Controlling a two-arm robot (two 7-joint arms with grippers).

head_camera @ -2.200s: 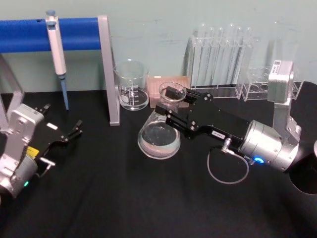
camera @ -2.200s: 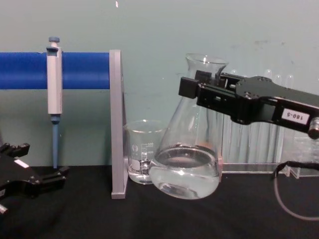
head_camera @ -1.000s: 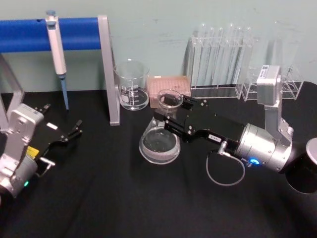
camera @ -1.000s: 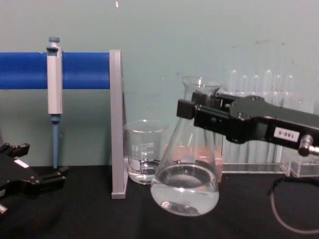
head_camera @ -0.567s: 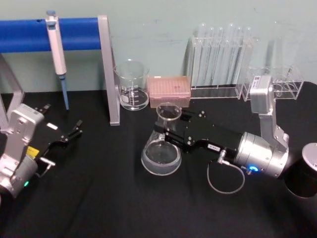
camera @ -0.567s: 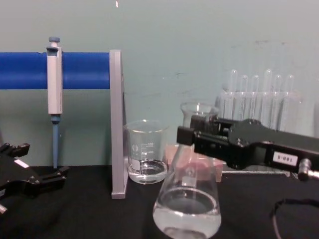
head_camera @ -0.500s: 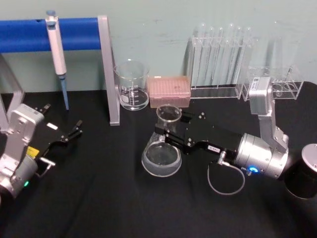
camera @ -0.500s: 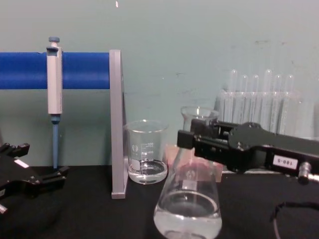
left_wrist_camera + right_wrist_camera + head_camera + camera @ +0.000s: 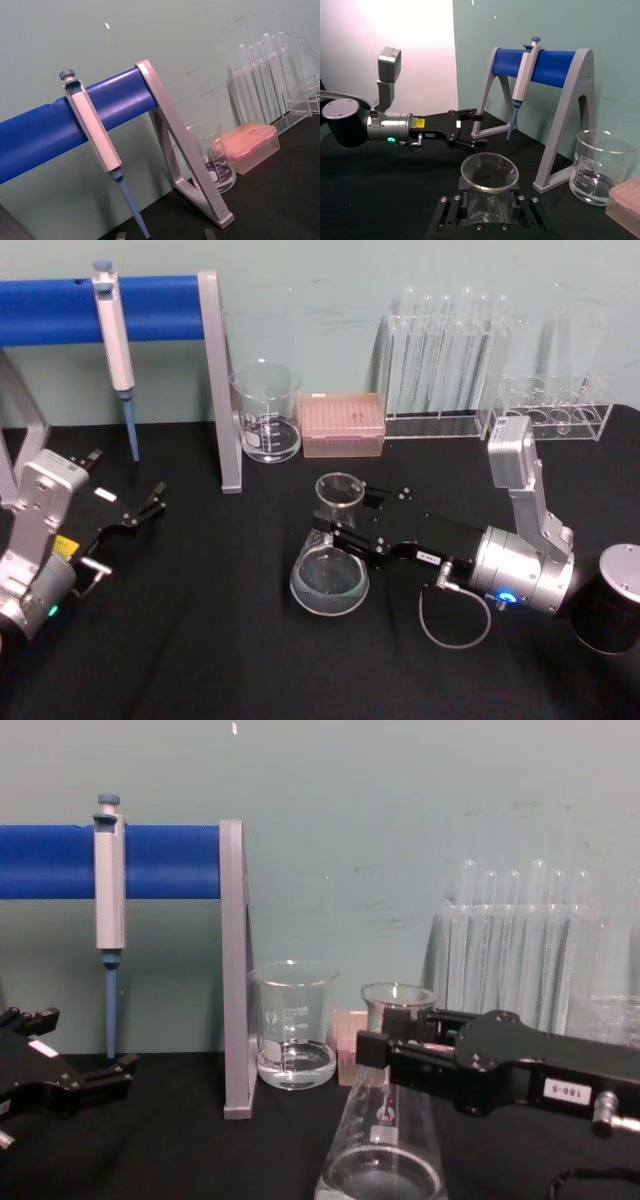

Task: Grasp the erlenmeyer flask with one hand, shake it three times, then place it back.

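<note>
The right tool [image 9: 338, 523] is closed on the neck of the erlenmeyer flask [image 9: 330, 585], one black finger on each side of the glass just under the flared rim. In the right wrist view the two fingers [image 9: 451, 209] press against the neck from opposite sides, with the round mouth of the flask [image 9: 489, 172] open above them. The flask stands about upright near the middle of the black worktop [image 9: 220, 640], with clear liquid pooled in its wide base. In the chest view the right tool [image 9: 390, 1045] reaches in from the right, and the flask [image 9: 385, 1160] is cut off at its base, so I cannot tell whether it rests on the worktop or hangs just above it.

Beyond the flask, along the far edge, stand a glass beaker [image 9: 266, 425] with a little liquid and, just beside it, a pink pipette-tip box [image 9: 343, 425]. Farther right along that edge is a clear rack of tall test tubes [image 9: 445, 370]. A pipette [image 9: 115, 340] hangs on the blue bar of a grey stand [image 9: 215, 380] toward the far left corner. A black cylinder [image 9: 610, 615] sits at the right edge.

The left tool [image 9: 128, 475] is held up above the worktop near the left edge, well apart from the flask, its fingers spread and holding nothing; the right wrist view shows the left tool [image 9: 475, 129] gaping likewise.
</note>
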